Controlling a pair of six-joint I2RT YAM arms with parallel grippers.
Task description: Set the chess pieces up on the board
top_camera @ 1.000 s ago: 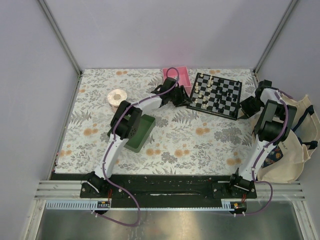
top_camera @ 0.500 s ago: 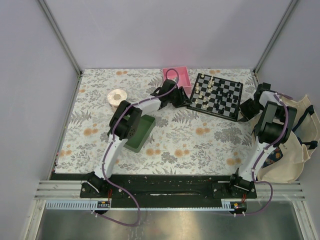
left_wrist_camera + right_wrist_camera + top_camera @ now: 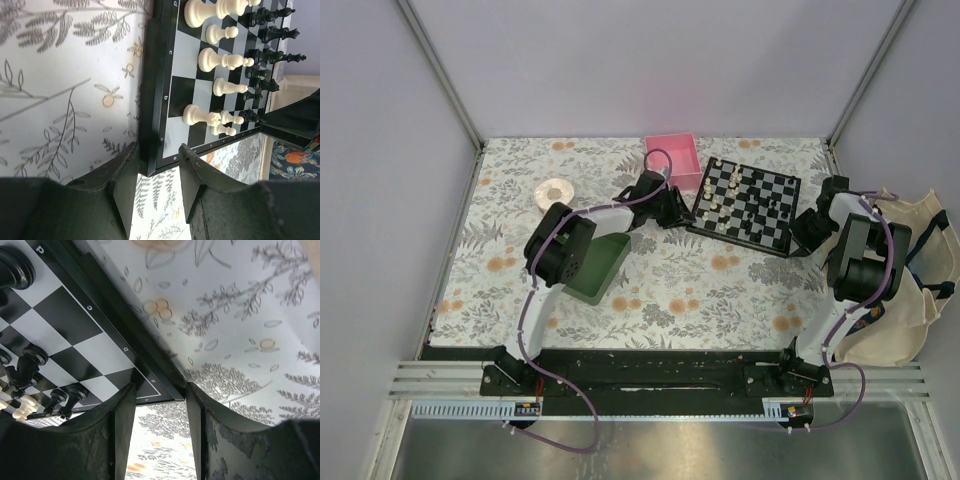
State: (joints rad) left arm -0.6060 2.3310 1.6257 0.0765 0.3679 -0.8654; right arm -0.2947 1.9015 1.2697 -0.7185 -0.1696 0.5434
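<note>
Left wrist view: the left gripper (image 3: pixel 157 155) has its fingers closed on a corner of the board (image 3: pixel 150 90), with cream and black chess pieces (image 3: pixel 216 59) standing beyond at 1 o'clock. The right gripper (image 3: pixel 159 390), still part open, straddles a corner on the board's 3 o'clock side. The board lies at 1 o'clock on the table (image 3: pixel 720 290), with the pink box (image 3: pixel 672 160) at its 10 o'clock.
</note>
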